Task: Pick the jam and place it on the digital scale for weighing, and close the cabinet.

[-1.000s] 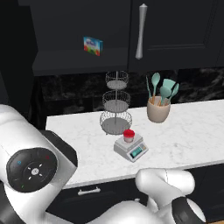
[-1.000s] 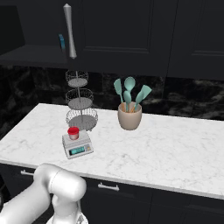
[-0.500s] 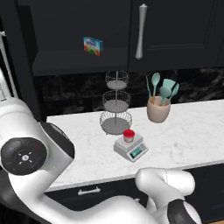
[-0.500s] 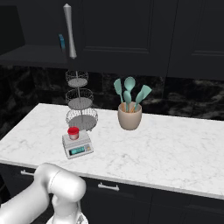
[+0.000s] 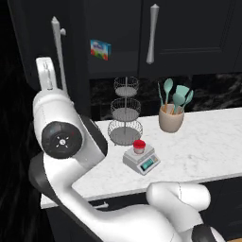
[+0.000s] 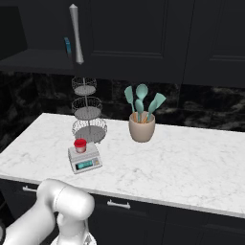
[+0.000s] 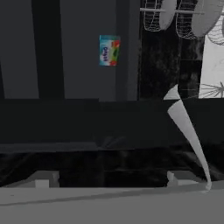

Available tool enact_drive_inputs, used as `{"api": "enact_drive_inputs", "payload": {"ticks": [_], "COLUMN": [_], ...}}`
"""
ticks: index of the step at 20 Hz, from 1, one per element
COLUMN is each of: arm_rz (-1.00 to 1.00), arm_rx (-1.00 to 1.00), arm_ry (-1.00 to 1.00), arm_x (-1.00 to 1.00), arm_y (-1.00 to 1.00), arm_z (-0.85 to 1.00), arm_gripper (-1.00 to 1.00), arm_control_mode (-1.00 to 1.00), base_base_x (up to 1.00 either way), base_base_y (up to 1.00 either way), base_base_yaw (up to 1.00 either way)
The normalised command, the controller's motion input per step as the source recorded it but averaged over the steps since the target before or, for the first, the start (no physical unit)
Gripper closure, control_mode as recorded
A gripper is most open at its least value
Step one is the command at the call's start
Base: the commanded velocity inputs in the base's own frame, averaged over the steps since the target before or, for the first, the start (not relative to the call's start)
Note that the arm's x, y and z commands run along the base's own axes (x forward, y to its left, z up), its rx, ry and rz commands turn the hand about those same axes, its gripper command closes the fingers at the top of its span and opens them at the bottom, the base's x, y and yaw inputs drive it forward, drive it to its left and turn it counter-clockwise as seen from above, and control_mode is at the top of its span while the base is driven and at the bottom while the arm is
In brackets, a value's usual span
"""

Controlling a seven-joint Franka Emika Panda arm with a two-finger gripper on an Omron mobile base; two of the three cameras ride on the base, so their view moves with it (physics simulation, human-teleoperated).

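Observation:
The jam (image 5: pixel 138 146) (image 6: pixel 80 145), a small red-lidded jar, stands on the light-grey digital scale (image 5: pixel 142 159) (image 6: pixel 84 158) on the marble counter. The black cabinet has its right door (image 5: pixel 189 33) shut, while its left door stands open with its silver handle (image 5: pixel 57 47) turned outward. My white hand (image 5: pixel 45 75) is raised right beside that handle. In the hand view my gripper (image 7: pixel 111 179) is open, with the door's dark edge and the silver handle (image 7: pixel 188 131) close in front of it. Nothing is held.
A blue box (image 5: pixel 100 48) (image 7: pixel 109 50) sits on the shelf inside the open cabinet. A three-tier wire stand (image 5: pixel 125 113) rises behind the scale. A beige pot of teal utensils (image 5: pixel 171 116) stands to its right. Drawers run under the counter's front edge (image 6: pixel 119 191).
My arm has swung up and to the right, toward the open left door. That door's handle now shows in the left base view. The jam and the scale have not moved.

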Motion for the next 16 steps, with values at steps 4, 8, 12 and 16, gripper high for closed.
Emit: {"api": "enact_drive_inputs", "payload": {"ticks": [4, 8, 12, 16], "arm_rz": [-0.20, -0.24, -0.23, -0.09], "arm_rx": [0.07, 0.05, 0.04, 0.07], "arm_ry": [0.00, 0.00, 0.00, 0.00], "arm_x": [0.91, 0.99, 1.00, 1.00], "arm_y": [-0.97, -0.89, -0.56, -0.54], "arm_z": [0.00, 0.00, 0.00, 0.00], "arm_gripper": [-1.00, -1.00, -1.00, -1.00], "arm_control_mode": [-1.00, -1.00, -1.00, -1.00], "base_base_x": [0.00, 0.00, 0.00, 0.00], "base_base_y": [0.00, 0.00, 0.00, 0.00], "base_base_yaw": [0.00, 0.00, 0.00, 0.00]}}
